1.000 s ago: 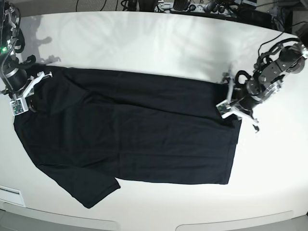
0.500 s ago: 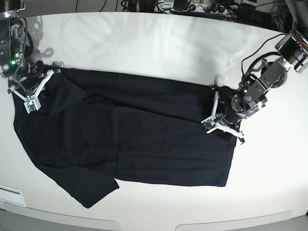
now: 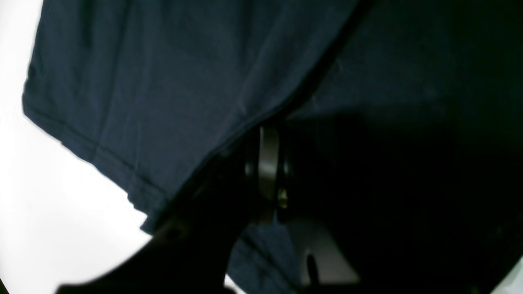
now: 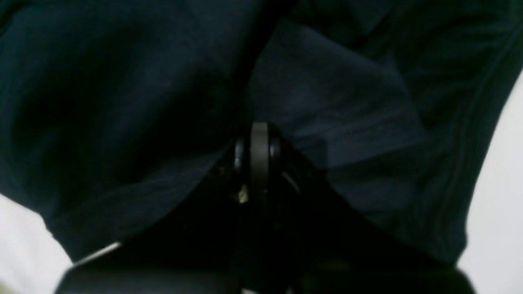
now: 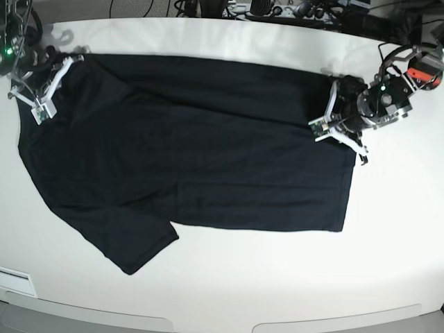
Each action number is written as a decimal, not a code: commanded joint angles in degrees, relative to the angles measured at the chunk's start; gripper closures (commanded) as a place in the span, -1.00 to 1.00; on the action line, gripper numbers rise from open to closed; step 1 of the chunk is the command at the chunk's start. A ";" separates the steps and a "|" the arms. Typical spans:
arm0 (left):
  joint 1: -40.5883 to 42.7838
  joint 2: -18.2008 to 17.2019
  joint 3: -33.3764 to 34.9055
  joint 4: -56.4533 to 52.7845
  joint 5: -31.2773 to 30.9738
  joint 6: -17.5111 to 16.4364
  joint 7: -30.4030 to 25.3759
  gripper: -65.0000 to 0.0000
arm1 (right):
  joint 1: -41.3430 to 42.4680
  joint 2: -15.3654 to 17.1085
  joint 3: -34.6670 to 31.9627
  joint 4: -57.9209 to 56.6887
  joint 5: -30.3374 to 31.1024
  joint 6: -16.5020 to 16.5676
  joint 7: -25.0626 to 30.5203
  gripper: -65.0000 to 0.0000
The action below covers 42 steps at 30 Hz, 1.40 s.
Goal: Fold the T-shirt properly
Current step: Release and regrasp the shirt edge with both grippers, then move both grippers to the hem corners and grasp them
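Note:
The black T-shirt (image 5: 194, 159) is spread out with its far edge held up off the white table (image 5: 229, 41) and one sleeve (image 5: 135, 246) pointing to the near left. My left gripper (image 5: 338, 114) is at the shirt's far right corner, and in the left wrist view it (image 3: 267, 163) is shut with dark cloth (image 3: 143, 81) draped over and around the fingers. My right gripper (image 5: 43, 83) is at the shirt's far left corner, and in the right wrist view it (image 4: 259, 151) is shut on folds of the cloth (image 4: 347, 122). The grey mark does not show.
Cables and equipment (image 5: 277, 10) line the table's far edge. The table's rounded near edge (image 5: 208, 316) runs along the bottom of the base view. White tabletop shows around the shirt on every side.
Both grippers have moved toward the far side of the table, dragging the shirt's far edge with them. The shirt is now farther back.

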 commanded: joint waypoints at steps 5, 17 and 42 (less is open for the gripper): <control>6.38 -4.70 0.70 4.61 1.05 -2.01 3.87 1.00 | -6.08 1.03 2.43 2.71 -0.42 -0.22 0.28 1.00; 9.42 -7.32 0.70 10.67 11.41 7.54 6.05 1.00 | -9.57 1.03 4.31 9.14 -0.87 -3.91 -1.07 1.00; 4.15 10.60 -48.30 -13.68 -22.77 2.71 -5.44 1.00 | -9.42 1.01 13.14 19.65 -0.70 -6.75 3.78 0.99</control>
